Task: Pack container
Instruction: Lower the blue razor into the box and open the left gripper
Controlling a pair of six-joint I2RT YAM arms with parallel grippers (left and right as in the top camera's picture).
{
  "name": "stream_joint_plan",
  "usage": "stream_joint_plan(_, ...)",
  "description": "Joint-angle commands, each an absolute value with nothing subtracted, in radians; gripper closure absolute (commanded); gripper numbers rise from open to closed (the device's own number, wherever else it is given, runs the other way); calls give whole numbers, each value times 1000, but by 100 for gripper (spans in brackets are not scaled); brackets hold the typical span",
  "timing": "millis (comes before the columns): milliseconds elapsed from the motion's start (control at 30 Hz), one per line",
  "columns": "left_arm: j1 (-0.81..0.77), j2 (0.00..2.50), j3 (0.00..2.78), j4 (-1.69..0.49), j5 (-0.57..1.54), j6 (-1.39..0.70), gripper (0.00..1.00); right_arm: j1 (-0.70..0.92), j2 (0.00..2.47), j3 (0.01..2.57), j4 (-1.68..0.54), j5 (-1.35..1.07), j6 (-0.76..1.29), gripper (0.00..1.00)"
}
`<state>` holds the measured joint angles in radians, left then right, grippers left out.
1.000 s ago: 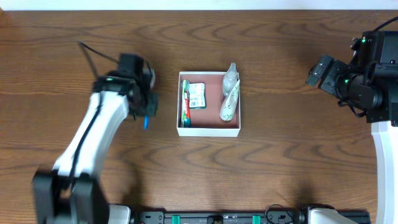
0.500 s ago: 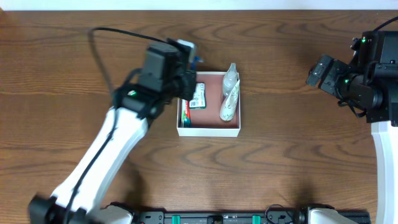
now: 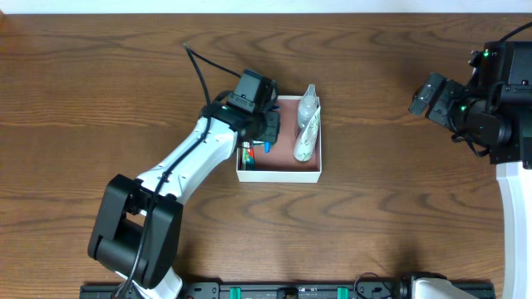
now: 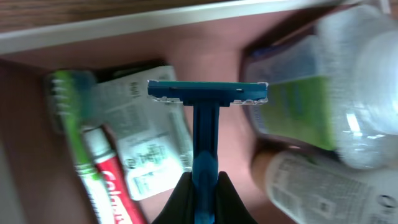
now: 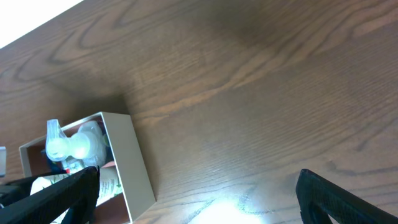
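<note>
The container (image 3: 279,172) is a shallow white-walled box with a reddish-brown floor at the table's middle. It holds a toothpaste tube (image 4: 107,186), a toothbrush (image 4: 68,102), a small packet (image 4: 146,146) and two bottles, one clear and one white. My left gripper (image 3: 264,131) is over the box, shut on a blue razor (image 4: 205,124) that hangs above the floor between the packet and the bottles (image 4: 323,106). My right gripper (image 3: 431,98) is open and empty, above bare table at the far right; its view shows the container (image 5: 127,163) at lower left.
Brown wooden table (image 3: 399,208) all around the box. The right arm's body (image 3: 503,108) sits at the right edge. A rail (image 3: 316,291) runs along the front edge.
My left gripper carried the blue razor from the table left of the box, up and over its wall, and now holds it inside over the floor. The right arm has not moved.
</note>
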<state>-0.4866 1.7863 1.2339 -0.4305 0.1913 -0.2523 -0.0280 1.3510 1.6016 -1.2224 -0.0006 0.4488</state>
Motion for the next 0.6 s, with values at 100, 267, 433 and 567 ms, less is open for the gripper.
stream_joint_plan(100,-539,1793,1219,-420,179,-313,93,-34,1348,1604,-1224,3,463,1)
stream_joint_plan(267,-550,1793,1193,-417,179,-313,93,-34,1348,1604,-1224,3,463,1)
stream_joint_plan(433,-550,1794,1176,-412,171,-317,90,-34,1348,1604,-1224,3,463,1)
stream_joint_plan(567,-549,1794,1174,-405,172,-321,87,-34,1348,1604,-1224,3,463,1)
